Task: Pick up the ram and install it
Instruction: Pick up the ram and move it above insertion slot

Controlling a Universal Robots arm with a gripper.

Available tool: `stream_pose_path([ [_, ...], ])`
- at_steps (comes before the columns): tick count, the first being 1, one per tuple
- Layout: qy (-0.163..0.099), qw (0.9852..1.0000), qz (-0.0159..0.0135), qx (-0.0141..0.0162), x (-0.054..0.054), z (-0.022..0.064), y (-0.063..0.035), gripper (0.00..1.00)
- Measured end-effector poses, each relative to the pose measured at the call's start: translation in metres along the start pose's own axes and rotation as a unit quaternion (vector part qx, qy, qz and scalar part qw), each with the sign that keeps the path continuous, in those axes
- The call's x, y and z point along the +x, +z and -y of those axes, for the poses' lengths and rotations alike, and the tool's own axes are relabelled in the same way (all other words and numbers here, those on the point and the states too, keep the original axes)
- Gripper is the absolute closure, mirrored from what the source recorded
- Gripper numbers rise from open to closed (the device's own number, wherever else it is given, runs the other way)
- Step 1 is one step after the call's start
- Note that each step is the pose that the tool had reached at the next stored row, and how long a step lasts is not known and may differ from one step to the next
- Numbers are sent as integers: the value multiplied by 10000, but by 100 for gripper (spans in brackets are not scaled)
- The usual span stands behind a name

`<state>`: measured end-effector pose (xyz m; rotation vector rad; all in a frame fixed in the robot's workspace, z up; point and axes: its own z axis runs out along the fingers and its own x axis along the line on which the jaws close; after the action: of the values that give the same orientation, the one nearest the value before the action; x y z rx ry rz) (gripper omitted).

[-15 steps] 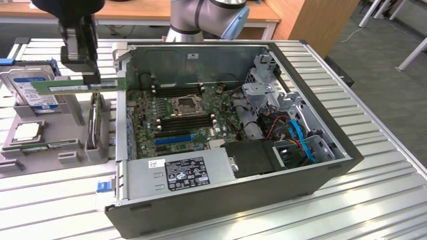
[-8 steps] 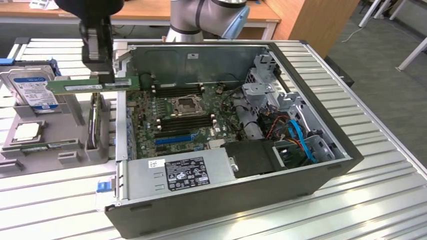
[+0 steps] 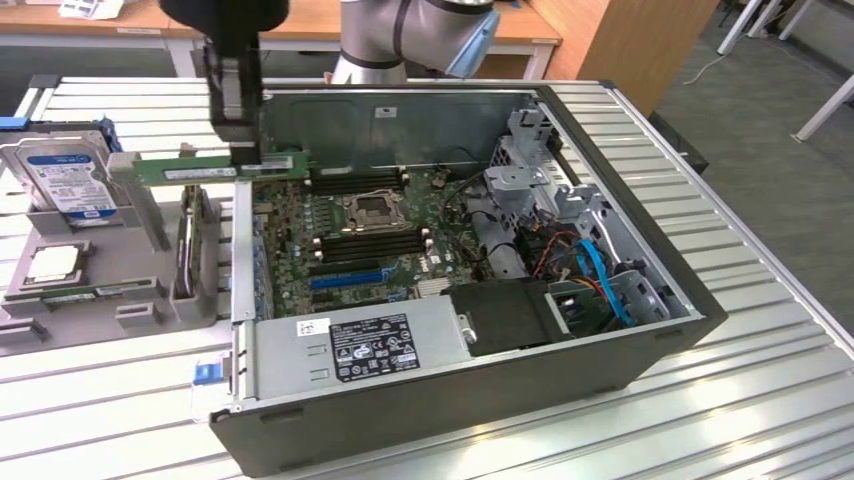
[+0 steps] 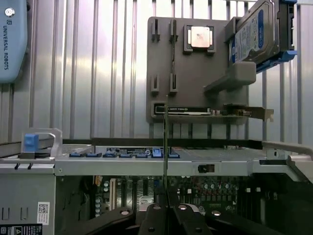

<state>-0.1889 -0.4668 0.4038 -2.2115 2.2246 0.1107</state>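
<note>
Ram (image 3: 187, 172) sits in the upper left of the exterior view, clear of the grey parts tray (image 3: 147, 215) and level, with its long side running across the frame just above the left wall of the open computer case (image 3: 627, 250). The gripper (image 3: 243, 148) is nearly closed and pinches the stick by its two flat faces, close to the middle of its upper long edge. In the wrist view the ram (image 4: 166, 147) appears edge-on as a thin dark line rising from between the fingertips of the gripper (image 4: 166, 215), with the motherboard beneath and the tray beyond. As a judgement, this is a very light, stiff but thin board that will not sag, though it could crack or twist if levered. Its faces carry small chips and a label, so the grip looks best on the faces near the top edge, with the contact edge left free. A hold near the centre should help keep it from tilting end to end. The smooth faces may slip if it is pushed hard, so any force ought to run straight along the board's plane. The motherboard (image 3: 354, 235) lies in the middle of the frame. A second green stick (image 3: 94, 292) rests in the tray at lower left, near the processor chip (image 3: 54, 262).
</note>
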Motion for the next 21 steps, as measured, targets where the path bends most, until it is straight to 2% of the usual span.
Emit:
stream_pose_path([
  [21,1,10000,0,-9,-4,748,-35,88],
])
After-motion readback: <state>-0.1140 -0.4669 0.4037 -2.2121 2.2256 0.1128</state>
